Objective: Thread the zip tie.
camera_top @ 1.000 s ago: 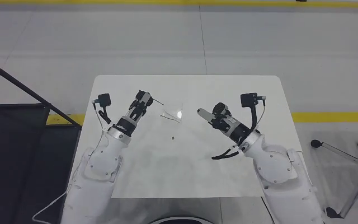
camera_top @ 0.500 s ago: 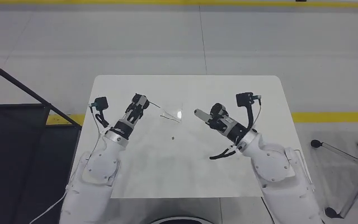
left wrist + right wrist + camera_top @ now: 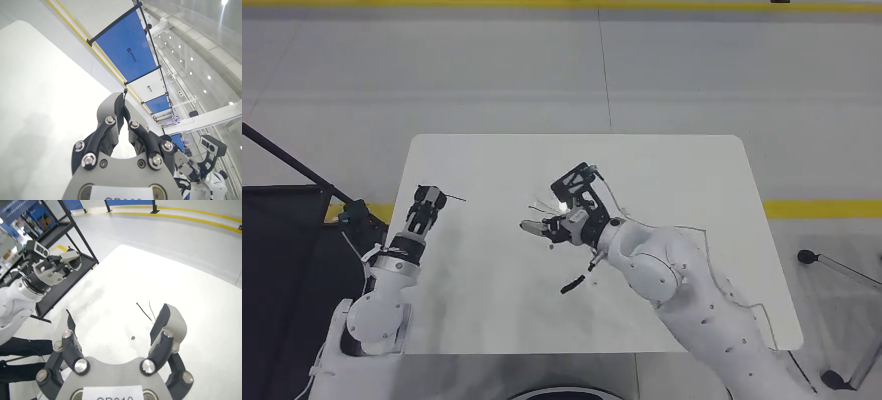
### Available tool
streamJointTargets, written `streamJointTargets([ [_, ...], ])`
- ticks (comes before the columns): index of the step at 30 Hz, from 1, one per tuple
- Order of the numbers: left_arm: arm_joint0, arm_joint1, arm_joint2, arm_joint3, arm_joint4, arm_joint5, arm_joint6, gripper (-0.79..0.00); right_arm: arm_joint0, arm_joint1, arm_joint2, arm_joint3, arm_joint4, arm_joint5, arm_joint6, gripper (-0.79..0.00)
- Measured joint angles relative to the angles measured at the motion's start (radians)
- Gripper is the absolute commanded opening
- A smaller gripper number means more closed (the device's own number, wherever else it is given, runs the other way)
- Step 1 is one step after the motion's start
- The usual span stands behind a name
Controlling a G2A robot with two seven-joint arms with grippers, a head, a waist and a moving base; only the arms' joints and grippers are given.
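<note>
The left pincer [image 3: 122, 106], raised near the tabletop's [image 3: 662, 170] left edge, is clamping a black zip tie [image 3: 125, 91] between its pads, jaws closed tight on the strap. The tie's small square head is poking just past the fingertips, and in the top view the strap is sticking out from the pincer toward the middle of the tabletop. Well apart from it, the right pincer [image 3: 117, 313] is hanging over the tabletop's centre with its jaws spread wide and nothing between them. A second tie [image 3: 144, 311], thin and black, is lying flat on the white surface just beyond the right pincer's far finger [image 3: 166, 321], its head pointing away from the pincer. A thin dark strand [image 3: 151, 308] is lying close beside it; whether that is another tie cannot be told. A small brown speck [image 3: 133, 338] is sitting on the tabletop between the open jaws, nearer the wrist than the second tie
</note>
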Motion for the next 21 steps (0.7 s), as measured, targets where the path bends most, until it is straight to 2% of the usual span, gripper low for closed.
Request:
streamJointTargets([
  [5, 0.044, -0.001, -0.007, -0.006, -0.023, -0.015, 0.007, -0.785, 0.153, -0.063, -0.160, 0.160, -0.075, 0.035, 0.010, 0.000],
  [7, 0.046, -0.001, -0.005, -0.006, -0.026, -0.015, 0.006, -0.785, 0.187, -0.079, -0.188, 0.203, -0.077, 0.053, 0.011, 0.000],
  [18, 0.045, -0.001, -0.006, -0.006, -0.025, -0.015, 0.006, -0.785, 0.186, -0.080, -0.191, 0.204, -0.084, 0.058, 0.011, 0.000],
  [21, 0.045, -0.001, -0.004, -0.006, -0.026, -0.015, 0.004, -0.785, 0.186, -0.092, -0.212, 0.196, -0.115, 0.086, 0.016, 0.000],
])
